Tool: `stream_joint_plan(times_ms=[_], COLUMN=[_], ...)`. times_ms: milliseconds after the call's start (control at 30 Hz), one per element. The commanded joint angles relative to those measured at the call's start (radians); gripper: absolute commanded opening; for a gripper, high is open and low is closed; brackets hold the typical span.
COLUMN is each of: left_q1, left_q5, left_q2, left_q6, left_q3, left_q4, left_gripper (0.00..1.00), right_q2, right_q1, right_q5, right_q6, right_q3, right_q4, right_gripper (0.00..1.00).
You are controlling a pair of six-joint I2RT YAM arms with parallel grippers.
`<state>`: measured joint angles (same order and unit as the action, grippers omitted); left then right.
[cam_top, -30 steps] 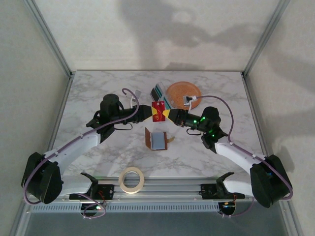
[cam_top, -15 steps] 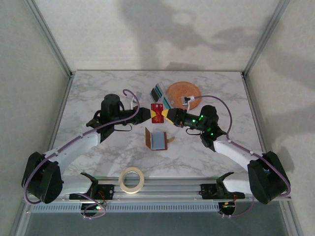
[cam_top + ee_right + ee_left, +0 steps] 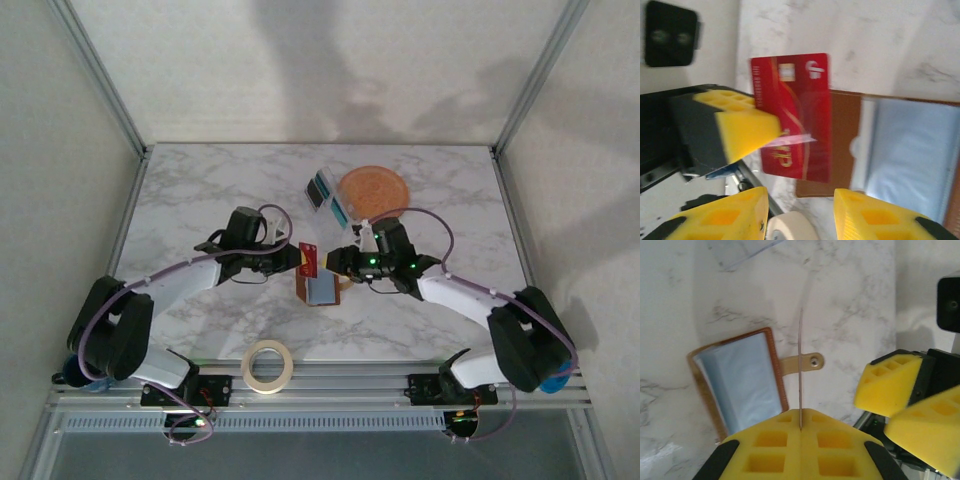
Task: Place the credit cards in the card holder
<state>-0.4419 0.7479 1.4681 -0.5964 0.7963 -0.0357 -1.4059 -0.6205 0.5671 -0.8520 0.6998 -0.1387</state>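
- Firmly, the left claw (image 3: 801,426) clamps a thin red plastic card (image 3: 792,115).
- An open brown leather wallet (image 3: 740,382) lies just beyond its tips.
- The right claw (image 3: 800,196) stands apart, near the card.

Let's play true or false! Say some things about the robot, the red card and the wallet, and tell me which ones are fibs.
1. The left gripper pinches a red card. True.
2. The right gripper grips the red card too. False: its jaws are open, with nothing between them.
3. The brown wallet lies open on the table. True.
4. The roll of tape sits on the orange plate. False: it lies at the table's near edge, far from the plate.
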Motion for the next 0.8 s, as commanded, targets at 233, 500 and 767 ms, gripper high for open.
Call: stream_joint_plan(times_ms=[233, 500, 767], left_q1=[0.017, 0.019, 0.028], left_q5=[-0.058, -0.057, -0.091], left_q2=[0.057, 0.114, 0.136], left_q6=[0.082, 0.131, 0.157], left_q3=[-0.037, -0.042, -0.029], left_q4=[-0.045, -0.069, -0.094], left_gripper=[0.0, 0.0, 0.0], right_q2=[-0.131, -0.231, -0.274], right_q1=[-0.004, -0.015, -0.015], right_q5=[-0.035, -0.041, -0.065], right_q6=[0.002, 0.009, 0.021], right_q3=[-0.016, -0.026, -0.051], right_q4=[-0.014, -0.05, -0.056], right_gripper=[0.33, 0.26, 0.24])
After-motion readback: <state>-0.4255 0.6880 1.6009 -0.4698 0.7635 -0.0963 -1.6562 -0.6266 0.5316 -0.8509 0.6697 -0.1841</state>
